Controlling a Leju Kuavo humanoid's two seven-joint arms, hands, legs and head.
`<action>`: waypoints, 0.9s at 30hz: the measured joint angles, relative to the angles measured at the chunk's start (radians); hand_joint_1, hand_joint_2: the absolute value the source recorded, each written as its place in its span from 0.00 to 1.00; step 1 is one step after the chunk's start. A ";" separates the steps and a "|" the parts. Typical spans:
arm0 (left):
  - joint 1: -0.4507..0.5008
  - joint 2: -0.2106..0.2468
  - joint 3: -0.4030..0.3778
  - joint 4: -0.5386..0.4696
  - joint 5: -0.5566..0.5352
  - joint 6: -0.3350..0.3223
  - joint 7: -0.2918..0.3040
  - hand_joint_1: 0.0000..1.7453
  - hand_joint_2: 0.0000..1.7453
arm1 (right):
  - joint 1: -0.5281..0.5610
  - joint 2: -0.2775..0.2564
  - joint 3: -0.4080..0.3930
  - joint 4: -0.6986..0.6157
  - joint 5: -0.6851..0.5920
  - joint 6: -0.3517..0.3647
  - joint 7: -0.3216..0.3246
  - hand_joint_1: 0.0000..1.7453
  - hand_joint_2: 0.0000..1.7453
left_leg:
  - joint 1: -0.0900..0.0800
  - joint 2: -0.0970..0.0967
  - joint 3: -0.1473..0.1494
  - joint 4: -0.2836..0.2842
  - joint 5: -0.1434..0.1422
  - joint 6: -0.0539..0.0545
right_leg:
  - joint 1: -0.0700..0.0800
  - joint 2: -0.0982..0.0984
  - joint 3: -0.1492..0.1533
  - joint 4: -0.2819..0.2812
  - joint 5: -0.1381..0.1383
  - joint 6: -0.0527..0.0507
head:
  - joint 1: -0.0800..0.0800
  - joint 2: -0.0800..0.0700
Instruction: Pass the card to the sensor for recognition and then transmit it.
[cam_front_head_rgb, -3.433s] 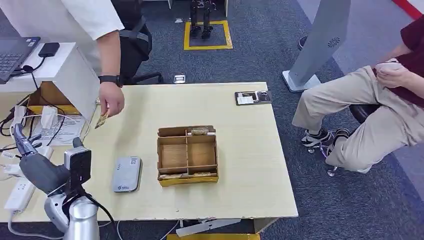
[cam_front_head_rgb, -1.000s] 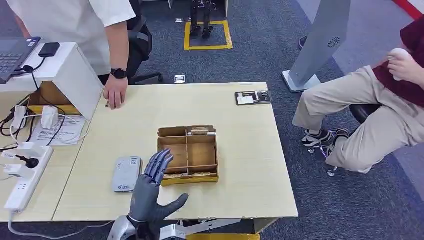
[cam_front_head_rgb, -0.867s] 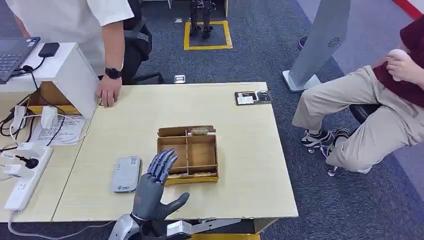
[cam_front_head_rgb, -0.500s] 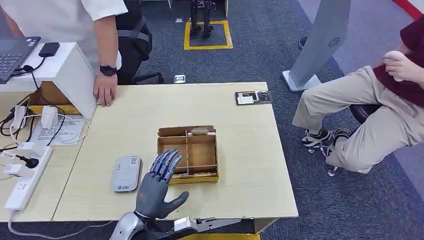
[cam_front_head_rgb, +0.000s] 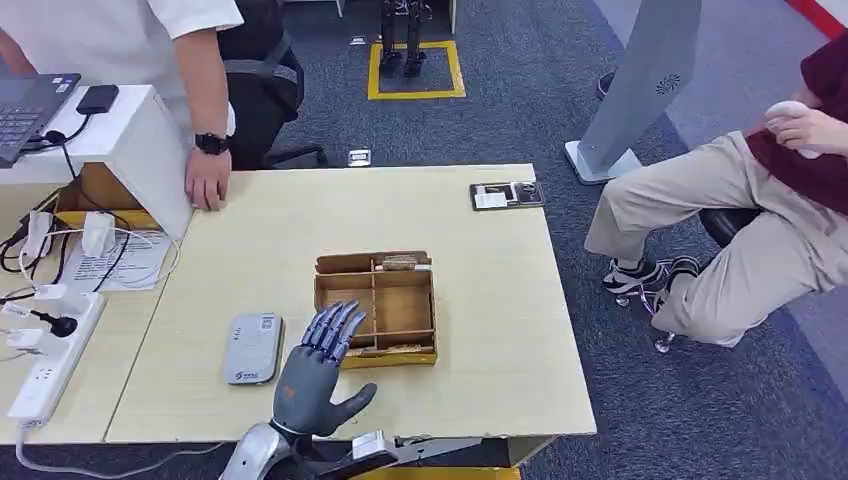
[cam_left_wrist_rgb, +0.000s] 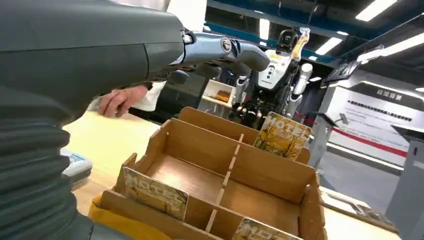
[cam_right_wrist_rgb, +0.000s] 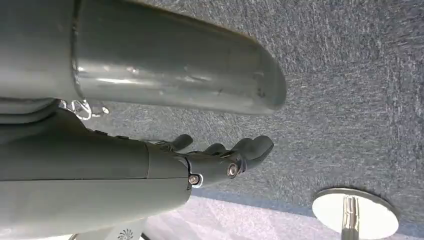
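Left of the brown box (cam_front_head_rgb: 375, 308) lies the grey sensor (cam_front_head_rgb: 252, 347). The left hand (cam_front_head_rgb: 312, 378) hangs just before the box, fingers spread, holding nothing. A card (cam_left_wrist_rgb: 155, 191) stands up in the box's near slot. It looks thin, light and bendy, so pinch its top edge. The right hand (cam_right_wrist_rgb: 220, 159) hangs over the floor, fingers apart, holding nothing

table (cam_front_head_rgb: 480, 300): pale matt wood grain | divided box (cam_front_head_rgb: 376, 308) on table: rough brown cardboard | cards (cam_left_wrist_rgb: 283, 136) in box: glossy printed paper | left hand (cam_front_head_rgb: 310, 375): smooth dark-grey plastic, ribbed cover | floor (cam_front_head_rgb: 520, 110) beyond table: rough grey carpet
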 joint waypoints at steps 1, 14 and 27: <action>-0.001 0.000 0.000 0.007 -0.003 0.000 0.003 0.00 1.00 | 0.000 0.000 0.000 0.001 0.000 0.000 0.000 0.00 0.00 | 0.000 0.000 0.000 0.000 0.000 0.000 | 0.000 0.000 0.000 0.000 0.000 0.000 | 0.000 0.000; -0.077 0.021 0.000 0.019 -0.270 -0.189 0.277 0.00 1.00 | 0.001 -0.001 0.000 0.003 -0.014 0.000 0.010 0.00 0.00 | 0.000 0.000 0.000 0.000 0.000 0.000 | 0.000 0.000 0.000 0.000 0.000 0.000 | 0.000 0.000; -0.133 0.059 -0.031 0.019 -0.253 -0.314 0.307 0.00 1.00 | 0.001 -0.002 0.000 0.004 -0.014 0.000 0.013 0.00 0.00 | 0.000 0.000 0.000 0.000 0.000 0.000 | 0.000 0.000 0.000 0.000 0.000 0.000 | 0.000 0.000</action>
